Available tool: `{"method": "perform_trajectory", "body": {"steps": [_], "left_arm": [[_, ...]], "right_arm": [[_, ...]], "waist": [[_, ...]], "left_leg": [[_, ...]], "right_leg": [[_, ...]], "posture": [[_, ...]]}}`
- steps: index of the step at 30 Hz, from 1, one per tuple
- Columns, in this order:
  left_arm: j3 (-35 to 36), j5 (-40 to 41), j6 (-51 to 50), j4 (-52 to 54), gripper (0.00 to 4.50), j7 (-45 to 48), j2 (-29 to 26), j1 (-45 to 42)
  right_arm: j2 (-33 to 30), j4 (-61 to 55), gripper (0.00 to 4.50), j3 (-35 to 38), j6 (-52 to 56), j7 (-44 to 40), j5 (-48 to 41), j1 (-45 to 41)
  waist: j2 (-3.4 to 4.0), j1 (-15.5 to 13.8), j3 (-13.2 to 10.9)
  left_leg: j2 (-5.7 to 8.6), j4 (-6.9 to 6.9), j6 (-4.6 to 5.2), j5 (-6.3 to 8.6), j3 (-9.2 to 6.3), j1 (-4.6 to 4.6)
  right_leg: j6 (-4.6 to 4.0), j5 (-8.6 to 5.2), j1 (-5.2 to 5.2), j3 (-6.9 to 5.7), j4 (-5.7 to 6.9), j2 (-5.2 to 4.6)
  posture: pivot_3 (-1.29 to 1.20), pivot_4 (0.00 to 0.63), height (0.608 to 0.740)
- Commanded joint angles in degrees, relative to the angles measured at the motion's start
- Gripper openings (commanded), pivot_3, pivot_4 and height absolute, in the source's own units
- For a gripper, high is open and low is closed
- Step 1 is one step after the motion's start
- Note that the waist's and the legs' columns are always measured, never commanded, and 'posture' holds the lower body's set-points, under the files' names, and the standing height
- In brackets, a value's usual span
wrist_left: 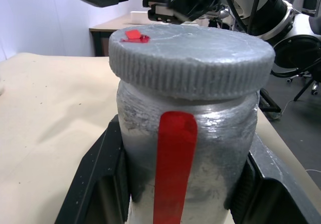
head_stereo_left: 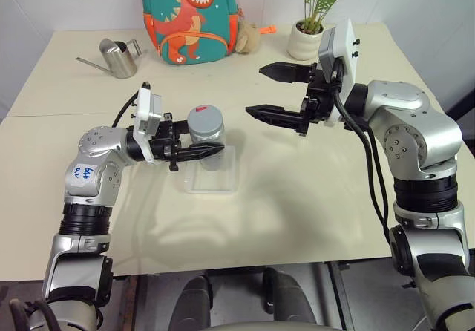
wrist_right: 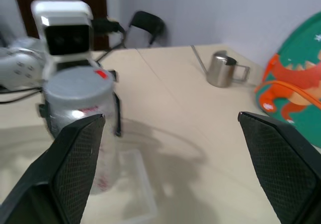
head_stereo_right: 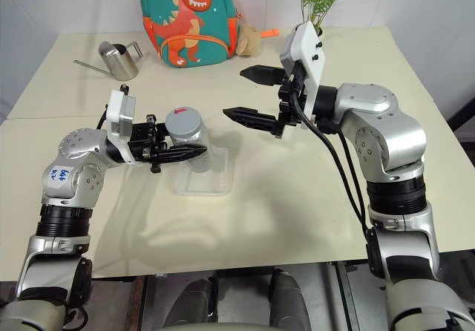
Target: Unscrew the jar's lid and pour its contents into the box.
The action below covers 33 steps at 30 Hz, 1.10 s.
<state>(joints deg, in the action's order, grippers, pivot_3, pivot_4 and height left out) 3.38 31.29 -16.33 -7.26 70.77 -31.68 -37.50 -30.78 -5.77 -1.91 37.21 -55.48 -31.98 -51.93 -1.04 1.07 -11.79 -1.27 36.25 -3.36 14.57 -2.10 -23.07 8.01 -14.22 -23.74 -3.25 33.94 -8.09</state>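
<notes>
Jar (wrist_left: 185,158) between left gripper (head_stereo_left: 194,151) fingers

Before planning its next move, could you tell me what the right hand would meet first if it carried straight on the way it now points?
Probably the jar, around its grey lid, held by the left hand over the box. The open right hand points across at it, though depth is uncertain.

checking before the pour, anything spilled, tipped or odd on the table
Nothing stands out. The jar is upright in the left end effector above the box, its lid on. The watering can also stands upright; no spill shows.
</notes>
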Motion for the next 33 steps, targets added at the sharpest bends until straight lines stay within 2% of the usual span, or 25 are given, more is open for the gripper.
{"method": "perform_trajectory", "body": {"steps": [1,6,13,18,33], "left_arm": [[0.77,0.38,0.81,1.46,1.96,0.36,-0.37,-0.47],[0.7,0.39,0.75,1.49,1.96,0.28,-0.24,-0.48],[0.48,0.3,0.81,1.24,1.96,0.14,0.15,-0.84],[0.51,0.3,0.87,1.52,1.96,-0.01,0.28,-0.66],[0.77,0.23,1.2,1.03,1.96,0.04,-0.13,-0.83]], "right_arm": [[1.91,-4.35,4.46,0.58,1.48,0.02,-3.56,-1.3],[5.76,-6.18,4.46,-2.93,3.9,2.48,-3.29,-2.84],[10.86,-4.41,4.46,-9.54,3.57,6.74,2.09,-5.54],[13.25,-1.64,4.46,-10.12,1.76,8.01,4.43,-6.93],[7.41,0.68,4.46,-6.8,-0.48,2.77,4.35,-4.69]], "waist": [[0.0,0.05,0.0],[0.0,0.15,0.0],[0.0,0.27,0.0],[0.0,0.28,0.0],[0.0,0.33,0.0]], "left_leg": [[0.0,0.0,0.0,0.0,0.0,0.0],[0.0,0.02,0.0,0.0,0.0,0.0],[0.0,0.02,0.0,0.0,0.0,0.0],[0.0,0.02,0.0,0.0,0.0,0.0],[0.0,0.01,0.0,0.0,0.0,-0.01]], "right_leg": [[0.0,0.0,0.0,0.0,0.0,0.0],[0.0,0.0,0.0,0.01,0.02,0.0],[0.0,0.0,-0.01,0.02,0.03,0.0],[0.0,0.0,-0.01,0.02,0.04,0.0],[0.0,0.0,-0.01,0.02,0.03,0.01]], "posture": [[0.0,0.15,0.74],[0.0,0.15,0.74],[0.0,0.15,0.74],[0.0,0.15,0.74],[0.0,0.15,0.74]]}}
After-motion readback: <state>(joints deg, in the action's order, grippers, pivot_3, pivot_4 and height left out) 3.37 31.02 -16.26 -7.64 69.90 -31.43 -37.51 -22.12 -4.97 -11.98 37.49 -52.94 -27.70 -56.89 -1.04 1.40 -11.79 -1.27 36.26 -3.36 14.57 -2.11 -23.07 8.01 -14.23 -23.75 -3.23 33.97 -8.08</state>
